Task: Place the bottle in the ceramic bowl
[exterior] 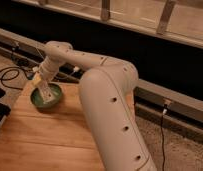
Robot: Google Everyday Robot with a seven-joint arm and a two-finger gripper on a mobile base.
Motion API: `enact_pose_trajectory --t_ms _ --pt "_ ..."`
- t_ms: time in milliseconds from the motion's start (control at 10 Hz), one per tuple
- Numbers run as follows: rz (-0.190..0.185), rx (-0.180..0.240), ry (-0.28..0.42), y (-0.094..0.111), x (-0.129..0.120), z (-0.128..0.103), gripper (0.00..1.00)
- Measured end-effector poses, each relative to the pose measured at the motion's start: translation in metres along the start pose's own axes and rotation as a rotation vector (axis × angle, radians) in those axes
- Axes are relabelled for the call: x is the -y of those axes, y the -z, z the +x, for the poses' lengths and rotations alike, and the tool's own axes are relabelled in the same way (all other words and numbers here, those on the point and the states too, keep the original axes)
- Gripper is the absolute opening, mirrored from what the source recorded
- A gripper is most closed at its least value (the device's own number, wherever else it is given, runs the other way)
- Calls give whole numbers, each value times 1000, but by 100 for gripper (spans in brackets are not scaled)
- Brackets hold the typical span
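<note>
The ceramic bowl (pixel 53 102), green inside with a darker rim, sits at the far left of the wooden table (pixel 50 137). My gripper (pixel 43 87) hangs right over the bowl, pointing down into it. It is shut on the bottle (pixel 46 92), a small pale thing whose lower end reaches into the bowl's opening. The white arm sweeps in from the lower right and hides the table's right side.
A dark object (pixel 0 110) lies at the table's left edge. Black cables (pixel 9 75) coil on the floor behind the table. A metal rail and dark wall (pixel 160 95) run along the back, with speckled floor at the right.
</note>
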Motion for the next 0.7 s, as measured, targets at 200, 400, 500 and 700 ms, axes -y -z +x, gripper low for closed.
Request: enact_pose_trajectory --t_ms 200,400,500,700 --pt "35 7 16 -13 12 1 0" --pt "37 9 12 -12 14 2 0" --pt "37 8 11 -12 14 2 0" --pt "36 7 14 -13 12 1 0"
